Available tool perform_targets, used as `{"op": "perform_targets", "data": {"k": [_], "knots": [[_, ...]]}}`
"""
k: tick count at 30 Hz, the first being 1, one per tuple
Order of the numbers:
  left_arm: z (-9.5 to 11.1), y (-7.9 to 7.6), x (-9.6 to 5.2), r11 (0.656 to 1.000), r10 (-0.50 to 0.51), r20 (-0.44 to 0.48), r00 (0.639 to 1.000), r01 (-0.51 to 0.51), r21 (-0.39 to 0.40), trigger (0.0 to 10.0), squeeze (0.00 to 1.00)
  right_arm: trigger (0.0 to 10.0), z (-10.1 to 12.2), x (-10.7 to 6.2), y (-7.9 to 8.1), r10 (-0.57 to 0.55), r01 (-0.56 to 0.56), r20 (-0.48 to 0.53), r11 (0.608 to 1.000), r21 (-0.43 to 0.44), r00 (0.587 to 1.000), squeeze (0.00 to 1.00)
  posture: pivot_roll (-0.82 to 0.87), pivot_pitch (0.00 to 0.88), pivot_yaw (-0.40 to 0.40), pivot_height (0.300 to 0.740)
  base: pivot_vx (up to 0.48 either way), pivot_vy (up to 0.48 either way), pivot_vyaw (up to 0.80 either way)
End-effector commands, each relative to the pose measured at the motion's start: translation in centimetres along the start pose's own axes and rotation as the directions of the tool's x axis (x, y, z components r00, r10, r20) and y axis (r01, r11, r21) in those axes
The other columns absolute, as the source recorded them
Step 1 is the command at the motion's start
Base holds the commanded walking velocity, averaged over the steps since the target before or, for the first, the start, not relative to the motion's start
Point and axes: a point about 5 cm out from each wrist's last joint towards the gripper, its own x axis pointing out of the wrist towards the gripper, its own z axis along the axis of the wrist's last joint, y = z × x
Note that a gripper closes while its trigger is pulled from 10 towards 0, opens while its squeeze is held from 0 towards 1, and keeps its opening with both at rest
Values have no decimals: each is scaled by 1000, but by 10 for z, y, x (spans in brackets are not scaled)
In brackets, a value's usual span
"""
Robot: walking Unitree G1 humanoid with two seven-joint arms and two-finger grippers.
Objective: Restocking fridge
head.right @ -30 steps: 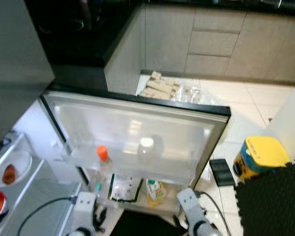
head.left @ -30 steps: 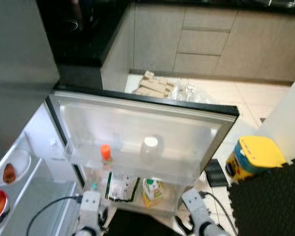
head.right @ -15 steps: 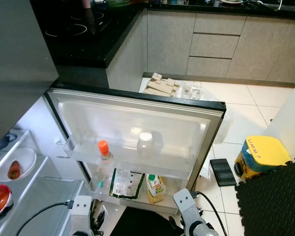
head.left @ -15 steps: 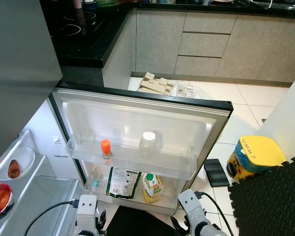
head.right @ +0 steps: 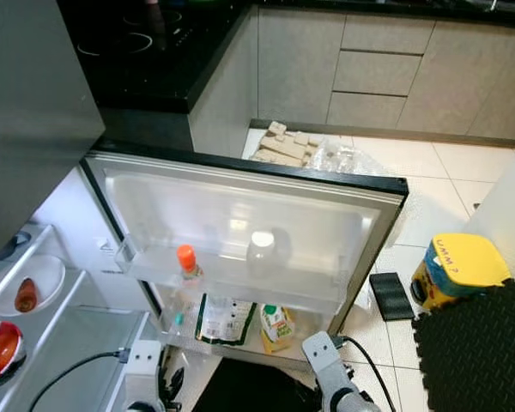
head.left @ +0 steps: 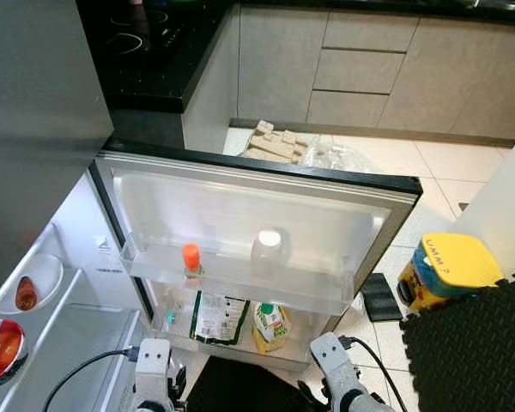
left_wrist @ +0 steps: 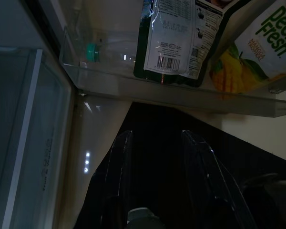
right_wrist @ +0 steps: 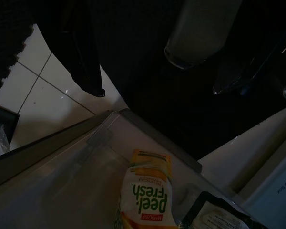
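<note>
Two shelves: the open fridge door holds an orange-capped bottle and a white-lidded jar above, a green-edged white packet and a juice carton below.
Left gripper: low by the door's foot, fingers spread, holding nothing.
Right gripper: low beside the carton, fingers apart, nothing between them.
Advice: I judge an item must be fetched first; place it upright in a free gap, clear of the jar.
</note>
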Motion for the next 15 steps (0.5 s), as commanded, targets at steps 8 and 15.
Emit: {"op": "perform_targets", "data": {"k": [8,15], "knots": [[-5,5,-3,1000,2,-25,1000,-2,6,10000,0,10000,-5,-1,2,-3,3,-24,1000,6,1000,0,-87,37,-34,719,-351,0,0],[-5,5,-3,1000,0,-26,1000,0,10,10000,0,10000,-6,-2,1,-8,8,-26,1000,7,1000,0,-85,42,-31,719,-348,0,0]]}}
